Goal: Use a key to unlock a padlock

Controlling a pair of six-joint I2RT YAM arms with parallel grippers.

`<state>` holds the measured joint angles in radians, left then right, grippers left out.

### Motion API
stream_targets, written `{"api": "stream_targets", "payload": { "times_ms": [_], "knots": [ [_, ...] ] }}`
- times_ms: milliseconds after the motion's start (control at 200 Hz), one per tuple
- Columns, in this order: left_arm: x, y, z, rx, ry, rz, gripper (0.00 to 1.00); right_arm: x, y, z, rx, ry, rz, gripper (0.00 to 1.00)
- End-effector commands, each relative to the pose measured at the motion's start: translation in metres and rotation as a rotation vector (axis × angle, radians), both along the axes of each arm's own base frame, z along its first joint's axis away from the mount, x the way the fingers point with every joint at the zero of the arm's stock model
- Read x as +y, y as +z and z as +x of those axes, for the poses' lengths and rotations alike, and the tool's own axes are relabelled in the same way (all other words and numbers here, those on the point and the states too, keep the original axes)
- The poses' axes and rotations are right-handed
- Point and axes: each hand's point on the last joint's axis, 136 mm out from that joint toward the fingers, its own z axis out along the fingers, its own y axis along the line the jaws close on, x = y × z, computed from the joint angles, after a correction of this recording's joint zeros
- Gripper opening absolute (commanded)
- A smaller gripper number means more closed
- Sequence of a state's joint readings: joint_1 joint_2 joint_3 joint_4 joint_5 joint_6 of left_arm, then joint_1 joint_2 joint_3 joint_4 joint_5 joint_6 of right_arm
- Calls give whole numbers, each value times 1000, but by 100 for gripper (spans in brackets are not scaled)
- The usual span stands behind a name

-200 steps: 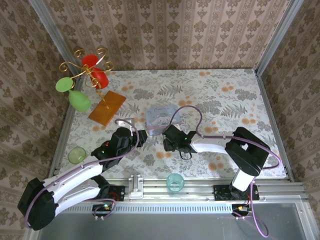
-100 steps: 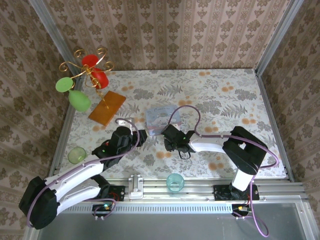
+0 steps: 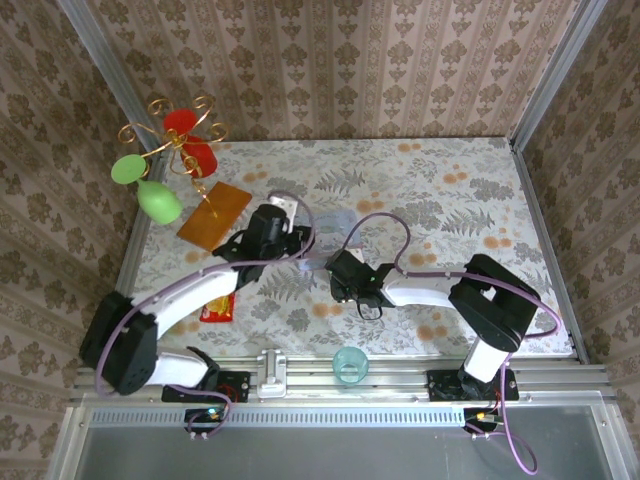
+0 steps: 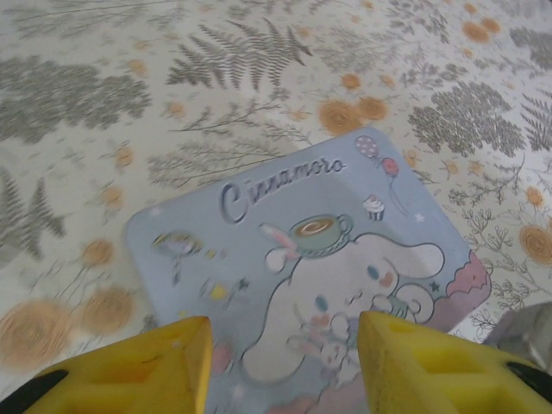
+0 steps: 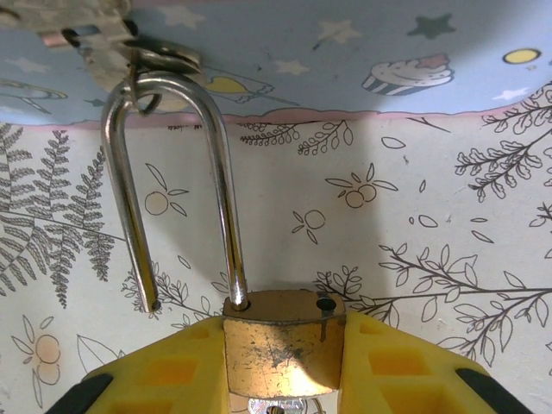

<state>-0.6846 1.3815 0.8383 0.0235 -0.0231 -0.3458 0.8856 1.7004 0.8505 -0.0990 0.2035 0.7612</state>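
The left arm has swung from just short of the tin to over it (image 4: 285, 259) in the last half second. The left hand (image 4: 283, 354) now hangs over the tin's printed lid with its fingers apart and nothing between them. That move has bared a red-and-yellow packet (image 3: 218, 307) near the left edge. The right arm has hardly shifted. The right hand (image 5: 283, 349) is clamped on the padlock (image 5: 274, 332), which sits just off the tin's near edge. The shackle (image 5: 220, 172) has one leg seated in the brass body, while the other ends free beside it, clear of its empty hole. The loop is hooked through the latch (image 5: 103, 43) on the tin. I judge the unlocking itself done, since a free shackle leg means the lock is open. The left hand's arrival suggests it will steady the tin while the right one draws the shackle out of the latch. The thin loop could snag there if it is pulled askew.
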Motion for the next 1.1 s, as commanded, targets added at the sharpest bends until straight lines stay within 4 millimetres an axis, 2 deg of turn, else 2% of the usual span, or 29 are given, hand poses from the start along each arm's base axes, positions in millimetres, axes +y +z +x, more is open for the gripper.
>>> {"api": "stream_targets", "payload": {
  "times_ms": [0, 95, 165, 290, 480, 620, 735, 965, 1095],
  "knots": [
    [-24, -13, 12, -17, -143, 82, 47, -6, -3, -1, 19, -80, 37, 28],
    [-31, -33, 21, 3, -159, 142, 47, -5, -7, -2, 30, -122, 66, 28],
    [-28, -44, 23, -2, -152, 187, 46, -6, -8, -1, 26, -153, 88, 28],
    [-21, -62, 20, 10, -150, 235, 45, -7, -7, 3, 6, -224, 144, 28],
    [-14, -86, 10, 29, -140, 236, 44, 10, -9, 13, -10, -286, 196, 27],
    [-10, -94, 6, 35, -140, 219, 42, 11, -14, 21, -29, -387, 288, 25],
    [-4, -102, 2, 37, -124, 216, 39, 12, -9, 27, -70, -425, 346, 25],
    [2, -117, -3, 44, -129, 212, 38, 30, -5, 37, -83, -434, 404, 25],
    [4, -124, -5, 56, -133, 225, 38, 23, -5, 44, -102, -457, 402, 25]
  ]
}}
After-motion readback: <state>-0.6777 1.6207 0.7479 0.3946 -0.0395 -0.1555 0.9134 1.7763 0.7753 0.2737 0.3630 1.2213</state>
